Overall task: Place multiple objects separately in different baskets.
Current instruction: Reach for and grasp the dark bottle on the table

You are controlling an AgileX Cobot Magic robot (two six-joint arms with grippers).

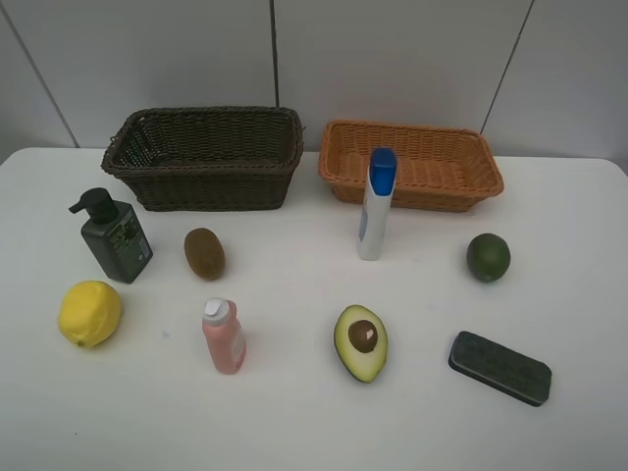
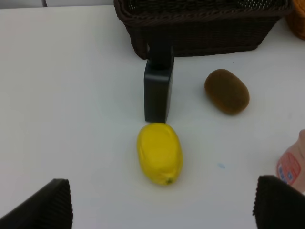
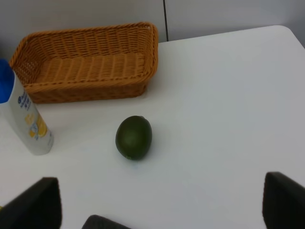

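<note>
1. the left gripper [image 2: 162, 207] has its fingers spread wide with nothing between them. the lemon [image 2: 160, 153] lies just ahead, in line with the gap. the dark green pump bottle [image 2: 158, 90] stands right beyond it, and the dark brown basket [image 2: 200, 28] is farther ahead.
2. the kiwi [image 2: 227, 91] sits ahead and off to the robot's right. the pink bottle [image 2: 291, 167] stands close by the right-hand finger.
3. the right gripper [image 3: 159, 202] is likewise wide apart and empty. the lime [image 3: 134, 137] rests ahead, near the centre line. the white blue-capped bottle [image 3: 26, 119] is ahead to the robot's left, and the orange-tan basket [image 3: 90, 62] lies beyond both. the dark block [image 3: 102, 223] peeks in close beneath this gripper.
4. the halved avocado [image 1: 361, 341] shows only as a sliver at the lower left edge of the right wrist view. from the high camera it lies between the pink bottle and the block.
5. handling, as a guess: the lemon, lime and kiwi look light, firm and rounded, so they may roll. each is best pinched across its short middle.
6. the avocado is probably best taken across its width. the block is flat and stiff, so its long edges suit the fingers.
7. the bottles are smooth, likely slippery, and tall enough to tip. a hold at mid-body would be safer than at the pump or cap.
8. writing: the pump bottle has a label, the white bottle a blue roundel above a yellow mark, and the pink bottle a pale label. none of it is legible.
</note>
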